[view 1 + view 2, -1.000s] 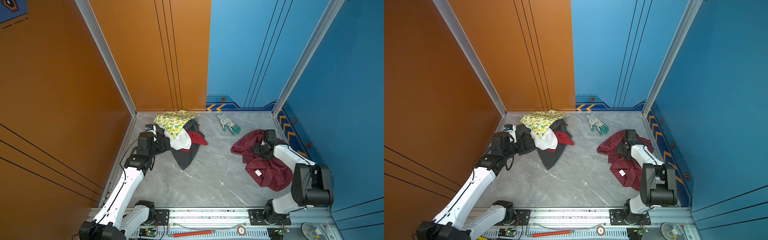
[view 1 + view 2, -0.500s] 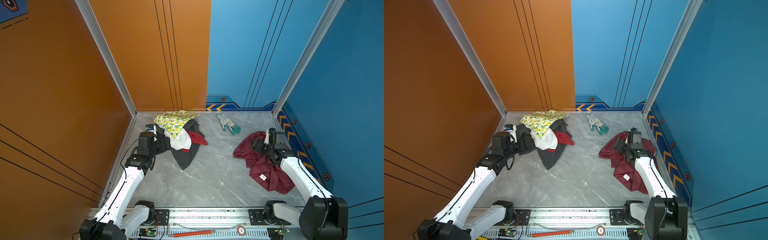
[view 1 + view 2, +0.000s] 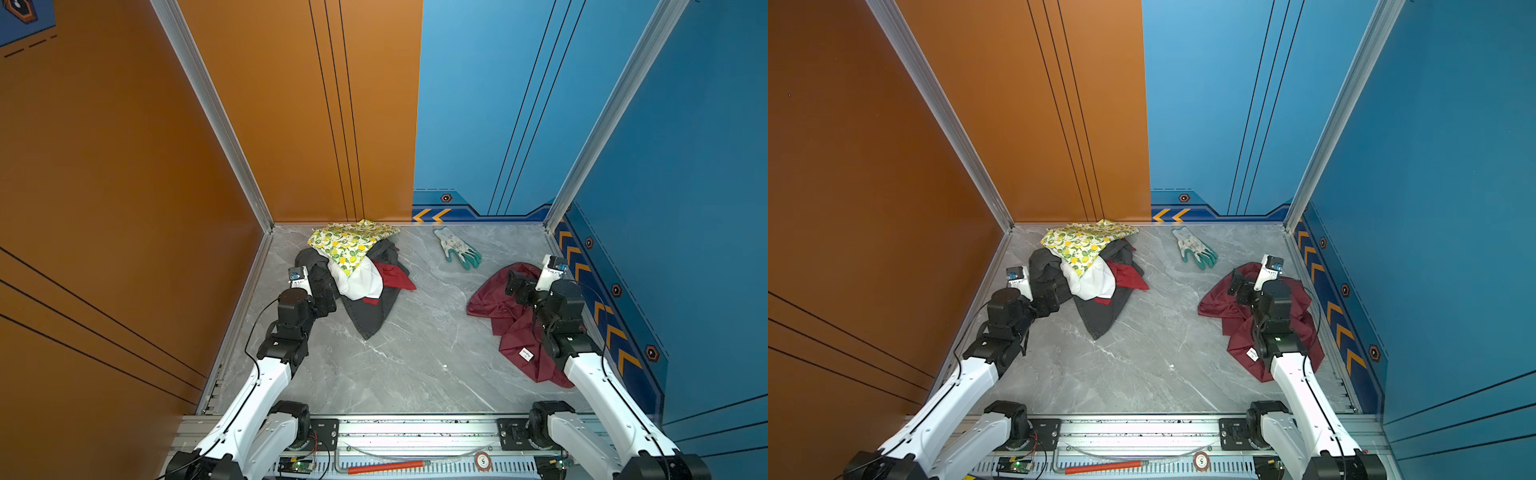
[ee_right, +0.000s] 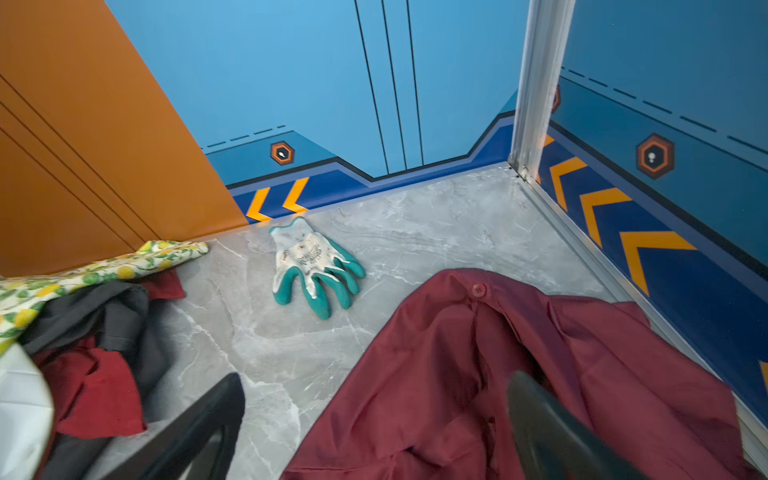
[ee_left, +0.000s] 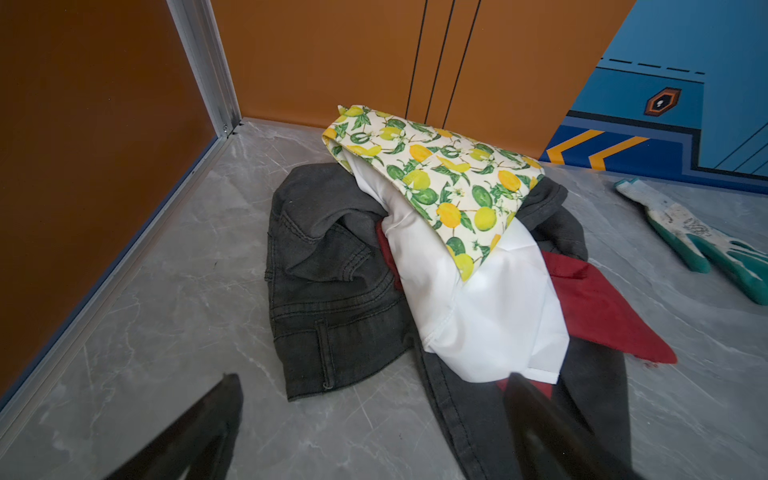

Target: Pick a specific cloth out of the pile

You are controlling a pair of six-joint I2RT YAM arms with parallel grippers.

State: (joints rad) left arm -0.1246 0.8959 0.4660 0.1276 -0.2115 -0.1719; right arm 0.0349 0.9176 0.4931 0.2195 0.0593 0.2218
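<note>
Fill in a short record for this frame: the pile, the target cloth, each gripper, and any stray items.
pile: back left, lemon-print cloth on top of mixed fabrics
target cloth: maroon cloth, crumpled on the right, apart from the pile
left gripper: open, holding nothing, at the pile's near edge
right gripper: open, holding nothing, above the maroon cloth's edge
stray item: white-and-teal glove, alone near the back wall

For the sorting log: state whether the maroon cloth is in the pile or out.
Out: the maroon cloth lies crumpled alone, apart from the pile.
</note>
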